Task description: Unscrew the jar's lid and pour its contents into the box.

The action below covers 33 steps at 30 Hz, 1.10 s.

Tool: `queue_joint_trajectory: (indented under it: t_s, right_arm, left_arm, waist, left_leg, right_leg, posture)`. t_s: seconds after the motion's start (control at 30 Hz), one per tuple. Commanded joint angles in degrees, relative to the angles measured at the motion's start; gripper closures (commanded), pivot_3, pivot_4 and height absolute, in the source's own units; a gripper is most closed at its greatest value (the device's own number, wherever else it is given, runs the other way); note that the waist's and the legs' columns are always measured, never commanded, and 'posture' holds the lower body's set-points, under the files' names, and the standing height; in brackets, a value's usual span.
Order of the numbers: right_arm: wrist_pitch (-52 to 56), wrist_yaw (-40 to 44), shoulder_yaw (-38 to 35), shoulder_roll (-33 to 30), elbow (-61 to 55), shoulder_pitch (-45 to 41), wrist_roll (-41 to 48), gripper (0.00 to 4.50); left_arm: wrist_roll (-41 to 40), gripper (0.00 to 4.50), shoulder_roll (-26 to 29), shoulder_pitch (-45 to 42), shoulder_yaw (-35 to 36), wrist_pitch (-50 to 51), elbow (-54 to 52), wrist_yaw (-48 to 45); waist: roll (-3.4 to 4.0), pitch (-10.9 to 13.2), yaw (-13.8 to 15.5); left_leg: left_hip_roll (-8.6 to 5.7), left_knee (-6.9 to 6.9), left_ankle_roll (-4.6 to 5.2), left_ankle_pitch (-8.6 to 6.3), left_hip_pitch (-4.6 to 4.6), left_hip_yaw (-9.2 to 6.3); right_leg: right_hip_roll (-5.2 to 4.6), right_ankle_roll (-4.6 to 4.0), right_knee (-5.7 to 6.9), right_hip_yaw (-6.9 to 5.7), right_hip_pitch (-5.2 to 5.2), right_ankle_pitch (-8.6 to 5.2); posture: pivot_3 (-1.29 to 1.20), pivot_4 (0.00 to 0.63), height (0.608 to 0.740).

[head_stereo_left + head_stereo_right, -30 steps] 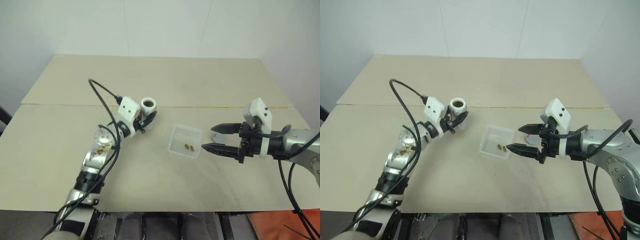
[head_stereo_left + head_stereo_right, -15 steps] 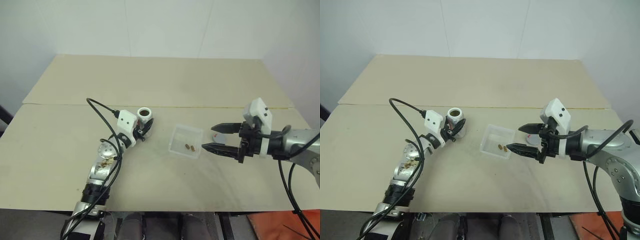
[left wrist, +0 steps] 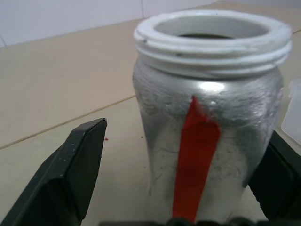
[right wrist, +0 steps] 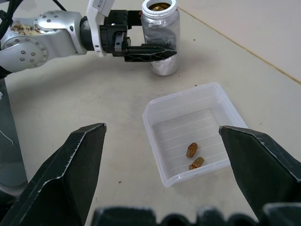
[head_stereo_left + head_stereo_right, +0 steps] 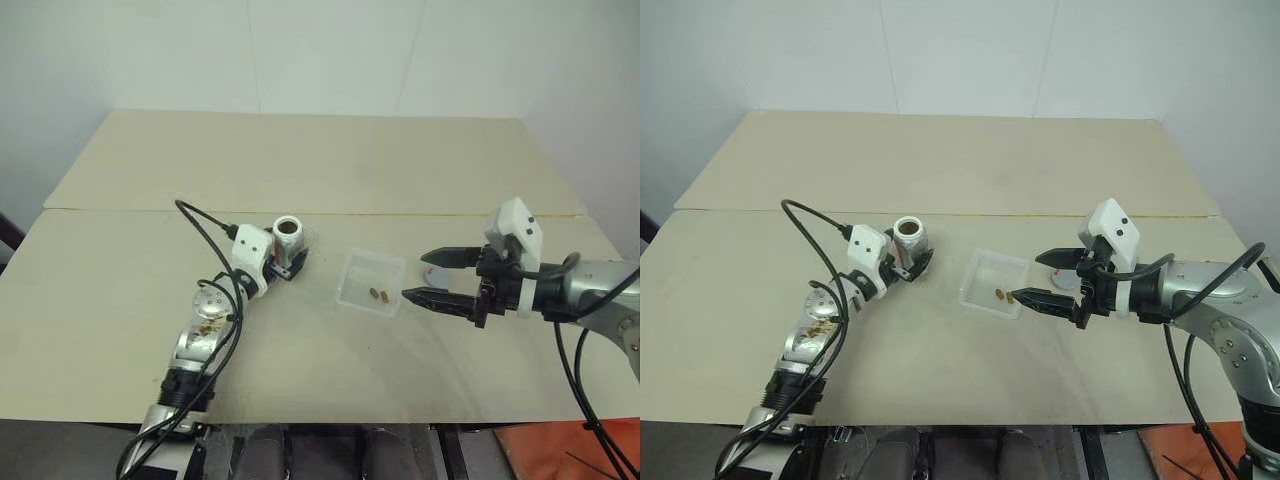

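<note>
- The left gripper (image 5: 291,262) is spread wide around the jar (image 5: 289,241); in the left wrist view one black finger (image 3: 70,174) stands clear of the jar's side with a gap of table showing, so nothing is clamped.
- The right gripper (image 5: 432,277) is also spread wide and empty, its two fingers splayed just beside the box (image 5: 371,283).
- The left forearm lies low over the table (image 5: 300,170), its gripper pointing level toward the jar; the right forearm reaches in from the right, tilted slightly down toward the box.
- The jar stands upright on the table, uncapped: a crinkled silvery body (image 3: 207,141) with a red mark, topped by a white threaded rim.
- The box is shallow, clear, round-cornered plastic, and two small brown oval pieces (image 4: 194,156) lie in it.
- A small pale round lid (image 5: 1068,279) rests on the table behind the right gripper.
</note>
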Motion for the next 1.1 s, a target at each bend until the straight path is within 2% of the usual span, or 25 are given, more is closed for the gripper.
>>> queue_joint_trajectory:
  t_s: [0.03, 0.27, 0.37, 0.47, 0.63, 0.73, 0.87, 1.1]
  right_arm:
    - [-1.5, -0.4, -1.5, -0.1, -1.7, 0.3, 0.2, 0.0]
    - [-1.5, -0.3, -2.0, -0.4, -2.5, 1.6, 0.5, 0.0]
    - [-1.6, -0.2, -2.1, -0.6, -2.7, 2.1, 0.4, 0.0]
    - [-2.0, 0.3, -2.2, -0.7, -2.7, 2.5, 0.1, 0.0]
    - [-4.7, 3.1, -2.3, -2.0, -2.4, 3.7, -1.4, 0.0]
    - [-6.6, 4.8, -3.1, -2.4, -2.4, 4.6, -1.8, 0.0]
    - [-9.6, 7.2, -4.7, -2.6, -2.9, 6.4, -2.3, 0.0]
    - [-11.5, 7.9, -5.9, -2.6, -3.1, 7.3, -2.8, 0.0]
  left_arm:
    - [-2.1, 0.02, 3.1, 2.7, 0.4, 2.4, -7.2, -4.0]
    - [-7.6, 0.02, 14.9, 9.7, 2.4, 8.4, -18.5, -15.8]
    - [-12.0, 0.02, 21.8, 10.7, 4.8, 10.3, -21.0, -23.6]
    - [-18.3, 0.02, 27.9, 11.0, 8.5, 6.7, -20.4, -35.5]
    - [-28.1, 0.02, 36.0, 6.7, 13.8, 8.3, -15.4, -51.3]
    - [-29.6, 0.02, 38.2, 4.0, 15.2, 8.6, -12.1, -54.5]
    - [-27.7, 0.02, 39.5, 1.7, 15.4, 6.4, -8.4, -56.5]
    - [-27.8, 0.02, 38.9, 0.1, 15.0, 6.9, -8.2, -57.3]
  waist:
    - [0.0, 0.0, -0.1]
    - [0.02, 0.0, -0.1]
    - [0.02, 0.0, -0.1]
    - [0.03, 0.0, -0.1]
    - [0.03, 0.0, 0.0]
    - [0.04, 0.0, -0.1]
    - [0.04, 0.0, -0.1]
    - [0.03, 0.0, -0.1]
  left_leg:
    - [0.0, 0.0, 0.0, 0.0, 0.01, 0.0]
    - [0.04, -0.05, 0.02, -0.01, 0.04, 0.02]
    - [0.03, -0.05, 0.03, -0.02, 0.04, 0.02]
    - [0.03, -0.08, 0.03, -0.02, 0.06, 0.06]
    - [0.03, -0.11, 0.02, -0.02, 0.05, 0.07]
    - [0.02, -0.1, 0.02, -0.02, 0.06, 0.08]
    - [0.03, -0.11, 0.02, -0.02, 0.08, 0.09]
    - [0.04, -0.11, 0.02, -0.02, 0.05, 0.1]
  right_leg:
    - [0.0, 0.0, 0.0, 0.0, 0.0, 0.0]
    - [0.0, -0.01, -0.05, 0.05, -0.06, -0.01]
    - [0.0, -0.02, -0.09, 0.04, -0.07, -0.01]
    - [0.0, -0.03, -0.1, 0.07, -0.08, -0.02]
    - [0.0, -0.04, -0.12, 0.04, -0.08, -0.03]
    - [0.01, -0.04, -0.17, 0.04, -0.09, -0.04]
    - [0.04, -0.03, -0.16, 0.05, -0.07, -0.04]
    - [0.04, -0.03, -0.11, 0.05, -0.08, -0.04]
  posture:
    - [0.0, 0.15, 0.74]
    - [0.0, 0.15, 0.74]
    - [0.0, 0.15, 0.74]
    - [0.0, 0.15, 0.74]
    - [0.0, 0.15, 0.74]
    - [0.0, 0.15, 0.74]
    - [0.0, 0.15, 0.74]
    - [0.0, 0.15, 0.74]
